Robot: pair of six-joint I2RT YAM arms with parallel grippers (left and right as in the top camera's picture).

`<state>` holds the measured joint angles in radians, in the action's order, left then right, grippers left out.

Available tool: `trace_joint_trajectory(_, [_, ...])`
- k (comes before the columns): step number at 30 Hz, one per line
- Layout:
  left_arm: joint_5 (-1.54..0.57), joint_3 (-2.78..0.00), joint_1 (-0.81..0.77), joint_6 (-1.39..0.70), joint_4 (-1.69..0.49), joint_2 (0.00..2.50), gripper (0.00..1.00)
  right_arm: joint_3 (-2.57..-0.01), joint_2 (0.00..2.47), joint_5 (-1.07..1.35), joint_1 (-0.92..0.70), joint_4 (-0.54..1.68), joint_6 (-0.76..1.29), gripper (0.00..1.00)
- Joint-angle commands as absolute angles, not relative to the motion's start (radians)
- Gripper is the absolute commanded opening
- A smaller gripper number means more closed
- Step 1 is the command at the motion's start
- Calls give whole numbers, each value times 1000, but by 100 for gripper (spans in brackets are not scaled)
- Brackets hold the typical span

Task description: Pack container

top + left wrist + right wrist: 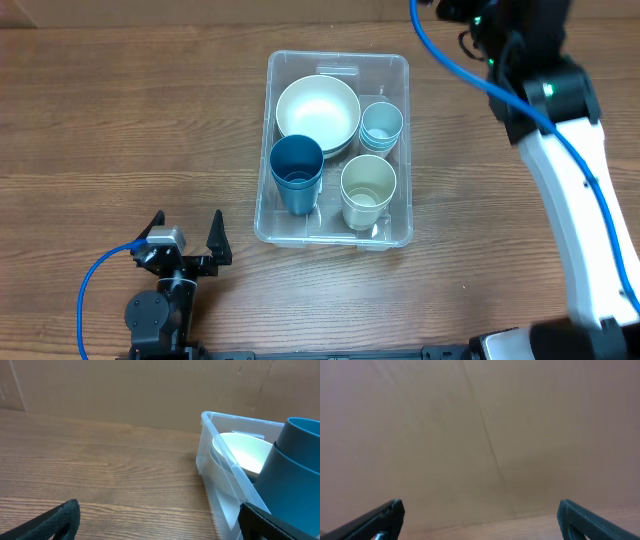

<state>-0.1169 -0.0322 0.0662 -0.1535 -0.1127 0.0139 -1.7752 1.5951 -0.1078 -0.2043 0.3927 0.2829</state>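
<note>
Sitting near the middle of the wooden tabletop [120, 130]: the container [330, 232], clear plastic, upright, long side running away from the robot.

Contents:
- white bowl [318, 112], far left area, mouth up
- dark blue cups [296, 172], nested, near left area, just in front of the bowl
- light blue cups [381, 125], nested, far right area, beside the bowl
- cream cup [368, 190], near right area, mouth up

Left hand [188, 218]: low over the tabletop, to the near left of the container and apart from it, fingers spread wide, grasping nothing.

Right hand [480, 522]: seen partly by the overhead camera, its fingers only by its wrist camera, fingers spread wide, nothing between them, facing a brown cardboard wall [480, 435].
</note>
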Motion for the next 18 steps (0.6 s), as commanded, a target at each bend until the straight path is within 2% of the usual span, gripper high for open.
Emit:
trace_joint_trajectory(1, [-130, -27, 73, -134, -112, 4, 100, -1534, 1386, -85, -178, 164, 258, 100])
trace_joint_trajectory(9, [-130, -27, 73, -134, -112, 4, 100, -791, 863, -85, -132, -218, 258, 100])
trace_joint_trajectory(14, [-130, -27, 73, -134, -112, 4, 100, -309, 398, -60, -61, -290, 258, 100])
trace_joint_trajectory(18, [-130, -27, 73, -134, -112, 4, 100, -163, 271, 20, -48, -273, 258, 100])
